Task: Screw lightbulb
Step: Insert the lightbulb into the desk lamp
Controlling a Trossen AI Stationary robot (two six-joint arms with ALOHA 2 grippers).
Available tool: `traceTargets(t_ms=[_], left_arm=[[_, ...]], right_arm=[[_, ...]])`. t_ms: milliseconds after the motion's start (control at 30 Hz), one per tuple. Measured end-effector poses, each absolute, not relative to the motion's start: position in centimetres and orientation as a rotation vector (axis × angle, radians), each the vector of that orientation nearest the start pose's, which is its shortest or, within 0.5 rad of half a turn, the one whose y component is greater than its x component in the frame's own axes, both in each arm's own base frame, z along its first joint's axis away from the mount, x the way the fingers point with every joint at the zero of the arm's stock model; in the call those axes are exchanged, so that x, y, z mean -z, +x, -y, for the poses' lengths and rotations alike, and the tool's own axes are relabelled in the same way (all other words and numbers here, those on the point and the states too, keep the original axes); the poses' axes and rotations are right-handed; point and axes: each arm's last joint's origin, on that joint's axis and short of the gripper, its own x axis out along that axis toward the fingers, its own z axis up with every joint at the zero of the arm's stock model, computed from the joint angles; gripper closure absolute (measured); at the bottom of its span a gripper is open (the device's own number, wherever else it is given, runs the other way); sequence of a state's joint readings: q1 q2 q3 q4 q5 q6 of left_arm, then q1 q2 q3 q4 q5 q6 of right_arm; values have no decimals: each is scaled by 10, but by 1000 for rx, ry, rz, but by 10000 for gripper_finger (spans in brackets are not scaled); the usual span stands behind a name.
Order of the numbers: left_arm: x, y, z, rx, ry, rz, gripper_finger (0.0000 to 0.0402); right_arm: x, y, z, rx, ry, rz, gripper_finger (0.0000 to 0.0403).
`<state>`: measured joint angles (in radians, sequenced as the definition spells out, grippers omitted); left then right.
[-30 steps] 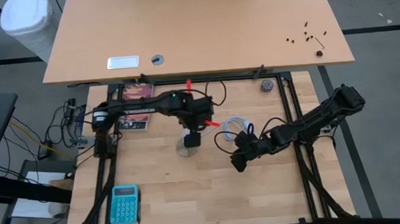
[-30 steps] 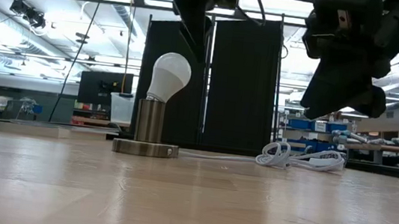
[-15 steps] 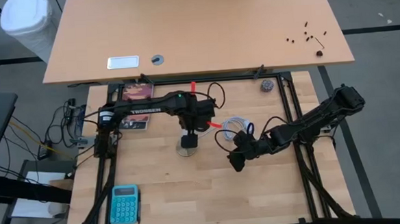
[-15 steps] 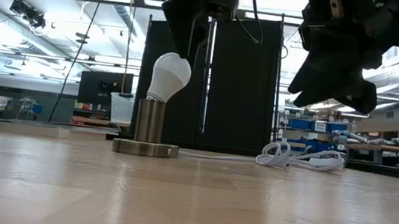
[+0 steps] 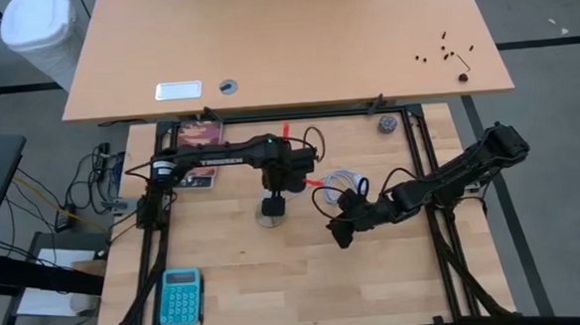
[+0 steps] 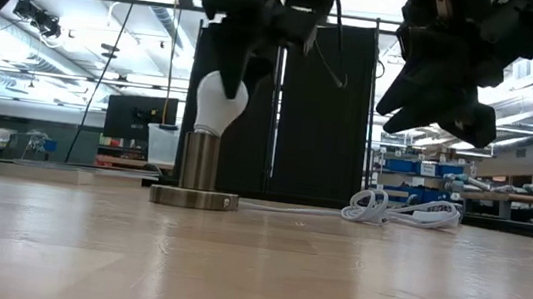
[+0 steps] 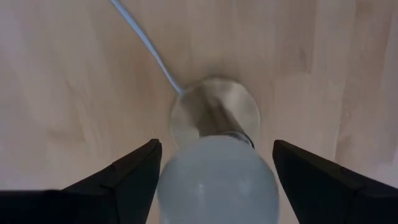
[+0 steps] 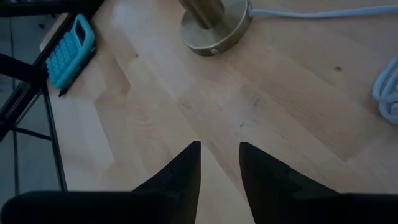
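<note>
The left claw (image 7: 214, 171) stood wide, its fingers (image 7: 134, 171) flanking the lightbulb (image 7: 216, 180) without clear contact; the bulb sat between them.

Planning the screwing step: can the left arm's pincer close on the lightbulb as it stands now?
Probably yes. The left pincer is open with one finger on each side of the lightbulb, which sits tilted in the socket. Nothing lies between fingers and glass.

The lightbulb (image 6: 221, 104) is white and pear-shaped, seated base-down in a brass-coloured socket (image 6: 199, 162) near the middle of the table. It leans slightly off upright. Its rounded glass end (image 7: 217, 180) points up, between two dark fingers.
</note>
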<state>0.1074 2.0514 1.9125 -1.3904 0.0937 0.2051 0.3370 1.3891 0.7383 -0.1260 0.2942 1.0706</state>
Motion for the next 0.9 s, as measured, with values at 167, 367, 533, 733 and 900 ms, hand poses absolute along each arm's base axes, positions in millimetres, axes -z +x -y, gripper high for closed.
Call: traceTargets(t_ms=[167,367,533,733,900], left_arm=[[-256,394,-39,165,-4,-1589,89],[-257,393,-39,173,-16,-1598,89],[-257,391,-38,192,-57,-1609,89],[-257,391,-38,194,-61,-1611,89],[-256,391,-38,215,-43,-1604,90]], right_arm=[[-196,260,-82,347,783,-664,283],[-197,260,-82,342,775,-655,283],[-197,262,-79,343,769,-646,283],[-198,263,-78,344,765,-642,283],[-198,263,-78,339,765,-637,283]])
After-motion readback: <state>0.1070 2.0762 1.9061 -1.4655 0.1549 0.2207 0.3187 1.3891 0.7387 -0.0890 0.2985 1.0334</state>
